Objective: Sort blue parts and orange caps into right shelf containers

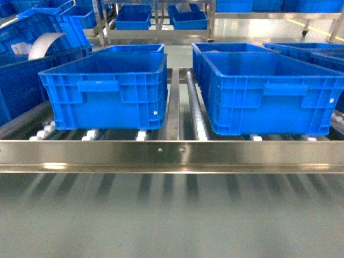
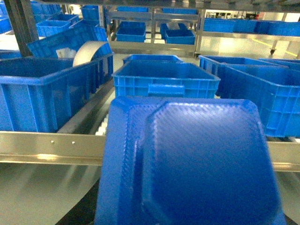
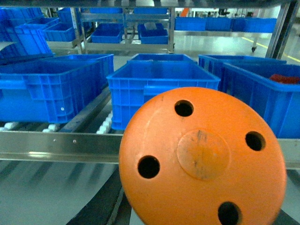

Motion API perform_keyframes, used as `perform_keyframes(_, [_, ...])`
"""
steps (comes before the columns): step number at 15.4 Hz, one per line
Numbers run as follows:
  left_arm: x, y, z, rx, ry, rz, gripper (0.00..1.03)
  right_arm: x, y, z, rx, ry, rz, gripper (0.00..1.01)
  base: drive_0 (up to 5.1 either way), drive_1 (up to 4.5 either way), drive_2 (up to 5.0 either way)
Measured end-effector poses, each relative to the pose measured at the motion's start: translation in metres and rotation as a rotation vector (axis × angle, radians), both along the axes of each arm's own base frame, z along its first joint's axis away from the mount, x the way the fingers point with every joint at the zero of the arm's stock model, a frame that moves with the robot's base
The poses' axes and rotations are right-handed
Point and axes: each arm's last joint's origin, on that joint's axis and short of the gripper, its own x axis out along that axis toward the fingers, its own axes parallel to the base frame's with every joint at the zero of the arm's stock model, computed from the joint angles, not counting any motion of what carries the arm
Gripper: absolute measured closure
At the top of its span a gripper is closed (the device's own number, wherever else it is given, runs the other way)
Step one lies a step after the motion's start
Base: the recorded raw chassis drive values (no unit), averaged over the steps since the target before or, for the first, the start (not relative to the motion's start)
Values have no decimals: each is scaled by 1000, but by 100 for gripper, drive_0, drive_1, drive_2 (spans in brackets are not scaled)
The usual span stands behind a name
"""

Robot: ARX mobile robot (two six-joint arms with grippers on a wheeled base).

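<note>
A large blue part (image 2: 197, 164), a smooth, rounded block, fills the lower left wrist view and hides the left gripper's fingers, which hold it. An orange cap (image 3: 201, 159), a round disc with several holes, fills the lower right wrist view and covers the right gripper's fingers in the same way. Neither gripper shows in the head view. Ahead on the roller shelf stand two bright-blue crates side by side, the left crate (image 1: 105, 94) and the right crate (image 1: 269, 102). Red-orange contents (image 3: 283, 78) show in a crate at the far right of the right wrist view.
A steel front rail (image 1: 172, 156) runs across the shelf edge below the crates, and a steel divider (image 1: 174, 102) separates the two lanes. More blue crates (image 1: 188, 20) stand on racks behind. A white curved sheet (image 1: 45, 44) lies among tilted crates at the left.
</note>
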Motion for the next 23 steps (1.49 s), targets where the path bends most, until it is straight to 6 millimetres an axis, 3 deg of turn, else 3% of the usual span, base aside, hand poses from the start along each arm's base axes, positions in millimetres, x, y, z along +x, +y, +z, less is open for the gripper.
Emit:
perform_keyframes(14, [0,0,0,0,0,-1,60,0,0,0,0,0,-1,58,0,0,0])
perform_keyframes(23, [0,0,0,0,1,-1,60,0,0,0,0,0,0,58,7,431,-417])
